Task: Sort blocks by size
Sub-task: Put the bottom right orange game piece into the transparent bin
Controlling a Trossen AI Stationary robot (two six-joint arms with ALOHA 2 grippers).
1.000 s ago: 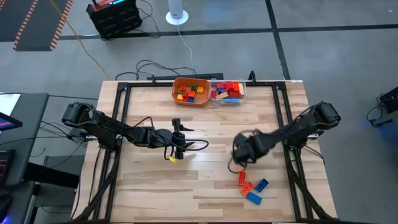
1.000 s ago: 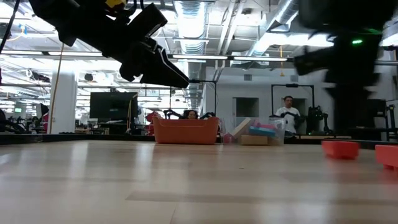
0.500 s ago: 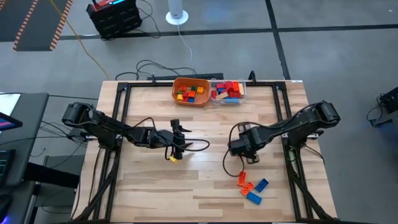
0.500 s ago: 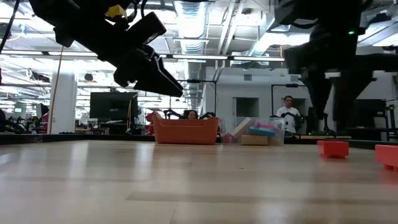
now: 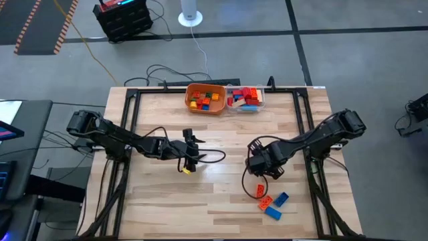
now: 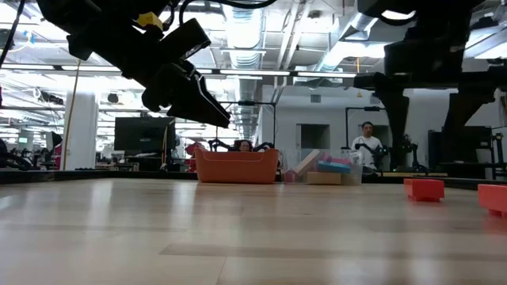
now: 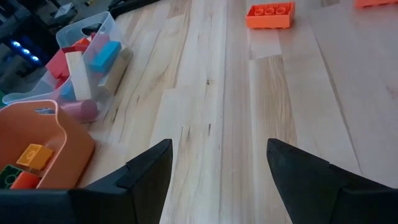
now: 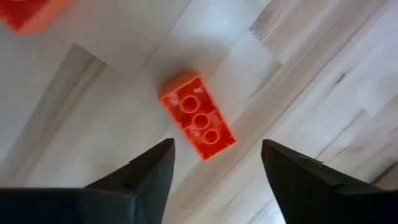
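Several blocks lie at the table's near right: an orange brick (image 5: 259, 191), another orange one (image 5: 266, 201) and two blue ones (image 5: 281, 198). My right gripper (image 5: 263, 173) points down over the first orange brick (image 8: 199, 117), open, with its fingers raised above the brick and touching nothing. In the low view its two fingers (image 6: 396, 119) stand apart over that brick (image 6: 424, 188). My left gripper (image 5: 198, 152) hovers open over the table's middle, and its wrist view shows nothing between its fingers (image 7: 149, 171).
An orange bowl (image 5: 204, 98) and a clear container (image 5: 245, 98), both holding sorted blocks, stand side by side at the far edge. Bare wood lies between the two arms. A black frame (image 5: 132, 100) runs round the table. People show in the room beyond.
My right gripper has rolled a good way about its own pointing line and risen slightly; its fingers now stand wider apart over the orange brick. My left gripper has tipped its fingertips a little downward and otherwise stayed in place.
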